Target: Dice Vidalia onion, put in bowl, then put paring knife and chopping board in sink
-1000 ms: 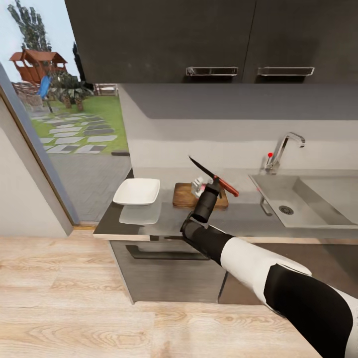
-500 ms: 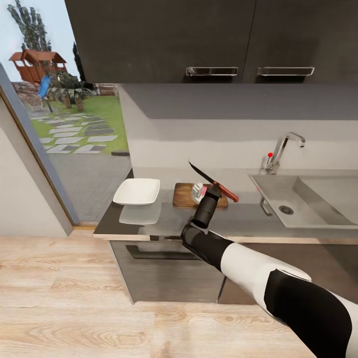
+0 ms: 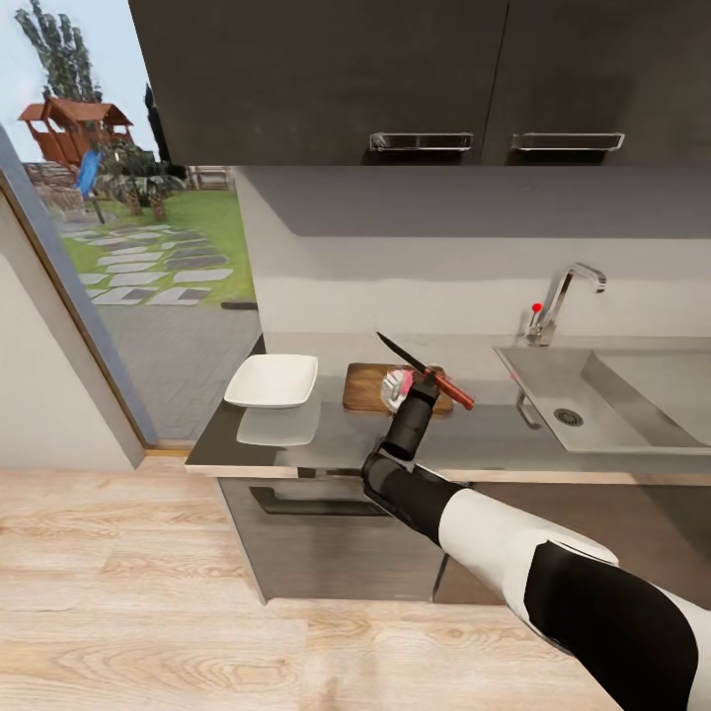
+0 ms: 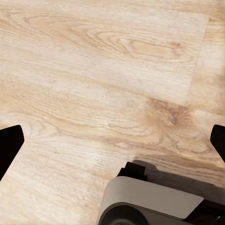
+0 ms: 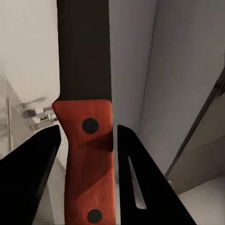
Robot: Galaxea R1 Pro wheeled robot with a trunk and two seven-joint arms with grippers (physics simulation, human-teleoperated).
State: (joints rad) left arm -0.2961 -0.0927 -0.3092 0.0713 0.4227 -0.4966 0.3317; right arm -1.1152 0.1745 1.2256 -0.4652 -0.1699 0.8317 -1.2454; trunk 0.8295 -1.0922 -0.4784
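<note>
Since a second ago right gripper (image 3: 423, 380) dropped lower over dark brown wooden chopping board (image 3: 367, 387), still clenched on red-handled paring knife (image 3: 427, 370), blade tilted up away from steel sink (image 3: 592, 395). Pinkish onion pieces (image 3: 397, 383) sit on board. Level blade, press straight down. White squarish bowl (image 3: 273, 380) beside board on grey table (image 3: 326, 439). Left gripper (image 4: 112, 140) spread apart over wood floor (image 4: 93, 70).

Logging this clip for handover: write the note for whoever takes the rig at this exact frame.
Right gripper: shut on the paring knife, held above the chopping board, blade up toward the wall.
Left gripper: open, pointing at the wood floor.
Pale onion pieces sit on the board. Bowl is empty, left of the board; sink on the right.
Left: onion into bowl, knife and board into sink.
</note>
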